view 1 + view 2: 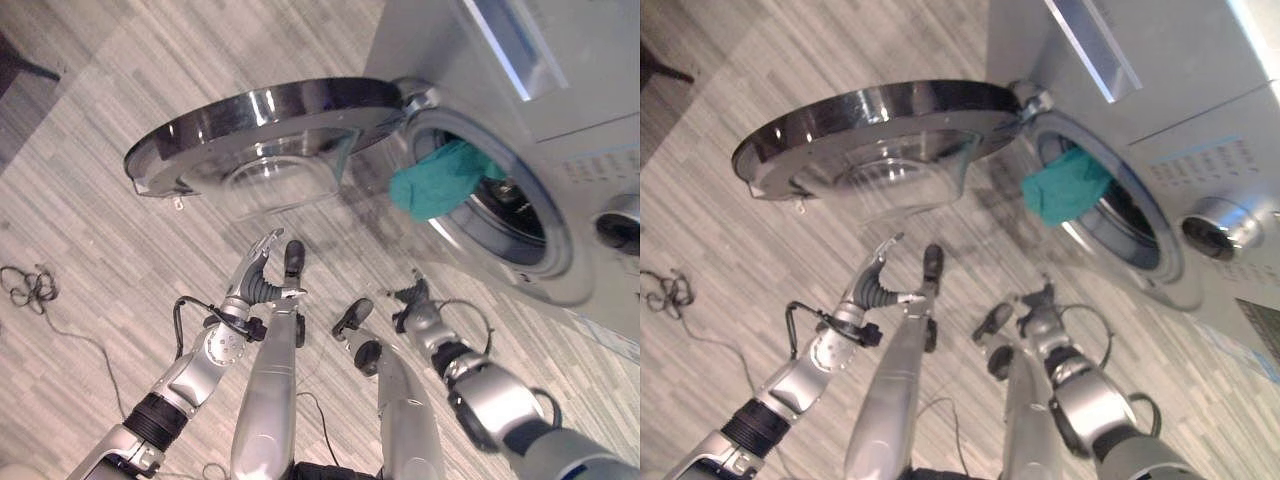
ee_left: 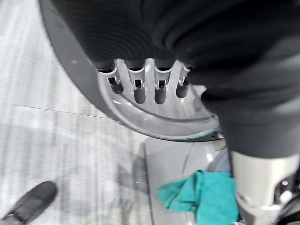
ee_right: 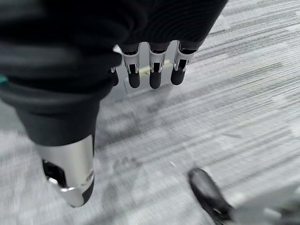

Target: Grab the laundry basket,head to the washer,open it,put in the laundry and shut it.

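Note:
The washer (image 1: 590, 110) stands at the right with its round glass door (image 1: 270, 130) swung wide open to the left. A teal cloth (image 1: 440, 180) hangs half out of the drum opening, over its lower rim. My left hand (image 1: 255, 270) is below the open door with its fingers (image 2: 140, 89) straight, holding nothing and pointing forward and down. Lower and in front of the washer's opening is my right hand (image 1: 415, 300), its fingers (image 3: 154, 70) relaxed and empty. The teal cloth (image 2: 206, 194) also shows past my left thumb.
A control knob (image 1: 620, 220) sits on the washer's panel right of the opening. A tangled black cord (image 1: 30, 285) lies on the wood-look floor at the far left. Dark furniture (image 1: 20, 65) stands at the top left corner.

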